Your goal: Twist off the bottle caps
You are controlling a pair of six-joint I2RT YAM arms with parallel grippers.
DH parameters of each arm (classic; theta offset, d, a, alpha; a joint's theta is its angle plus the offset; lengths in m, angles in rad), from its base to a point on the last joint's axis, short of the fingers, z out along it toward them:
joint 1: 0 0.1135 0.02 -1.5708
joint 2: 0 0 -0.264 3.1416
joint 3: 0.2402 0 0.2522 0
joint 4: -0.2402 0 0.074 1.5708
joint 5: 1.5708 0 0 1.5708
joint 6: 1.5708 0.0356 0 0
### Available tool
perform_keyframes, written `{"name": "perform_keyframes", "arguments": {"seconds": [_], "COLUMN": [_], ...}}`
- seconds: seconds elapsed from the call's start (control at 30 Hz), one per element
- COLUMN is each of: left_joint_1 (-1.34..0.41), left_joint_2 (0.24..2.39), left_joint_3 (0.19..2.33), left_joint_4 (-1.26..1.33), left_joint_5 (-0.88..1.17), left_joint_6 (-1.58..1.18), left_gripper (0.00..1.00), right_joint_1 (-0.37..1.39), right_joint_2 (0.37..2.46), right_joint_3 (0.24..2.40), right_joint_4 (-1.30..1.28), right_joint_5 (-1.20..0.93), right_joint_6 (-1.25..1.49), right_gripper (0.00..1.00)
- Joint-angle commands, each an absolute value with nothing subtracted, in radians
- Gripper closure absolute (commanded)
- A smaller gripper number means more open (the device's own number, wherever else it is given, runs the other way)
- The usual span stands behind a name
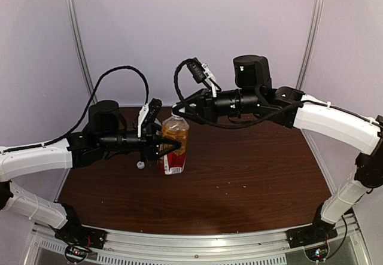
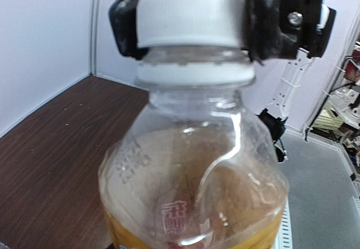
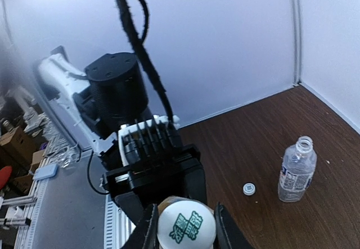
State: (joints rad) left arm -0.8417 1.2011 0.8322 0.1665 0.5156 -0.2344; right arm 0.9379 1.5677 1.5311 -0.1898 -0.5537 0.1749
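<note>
The amber bottle (image 1: 173, 145) with a red-white label is held up above the table, and my left gripper (image 1: 169, 148) is shut on its body. Its white cap (image 2: 191, 16) is on the neck. My right gripper (image 1: 178, 116) is shut on this cap from the side, a black finger on each side (image 3: 185, 229). In the left wrist view the bottle (image 2: 191, 176) fills the frame and hides my left fingers. The clear bottle (image 3: 296, 170) with a white-blue label stands open and upright further back. Its white cap (image 3: 248, 189) lies loose on the table beside it.
The dark wooden table (image 1: 251, 175) is walled by pale panels at the back and sides. A small white round thing (image 1: 140, 164) shows just under my left gripper. The clear bottle does not show in the top view.
</note>
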Motion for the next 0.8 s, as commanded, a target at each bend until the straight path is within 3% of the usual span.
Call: {"name": "perform_keyframes", "arguments": {"seconds": [0.0, 0.1, 0.23, 0.53, 0.77], "left_joint_1": [-0.850, -0.850, -0.850, -0.850, -0.850], "left_joint_2": [1.174, 1.182, 1.187, 1.183, 1.174], "left_joint_3": [0.808, 0.800, 0.800, 0.807, 0.814], "left_joint_4": [0.383, 0.432, 0.440, 0.395, 0.340], "left_joint_5": [0.857, 0.942, 0.966, 0.920, 0.826], "left_joint_6": [-0.286, -0.319, -0.325, -0.301, -0.268], "left_gripper": [0.65, 0.65, 0.65, 0.65, 0.65], "right_joint_1": [0.879, 0.846, 0.833, 0.831, 0.833], "right_joint_2": [1.571, 1.598, 1.615, 1.599, 1.556], "right_joint_3": [1.512, 1.525, 1.530, 1.530, 1.509], "right_joint_4": [-0.156, -0.152, -0.142, -0.147, -0.128], "right_joint_5": [-0.929, -1.110, -1.178, -0.993, -0.894], "right_joint_6": [-0.001, -0.027, -0.025, 0.056, 0.141], "right_gripper": [0.89, 0.86, 0.82, 0.72, 0.53]}}
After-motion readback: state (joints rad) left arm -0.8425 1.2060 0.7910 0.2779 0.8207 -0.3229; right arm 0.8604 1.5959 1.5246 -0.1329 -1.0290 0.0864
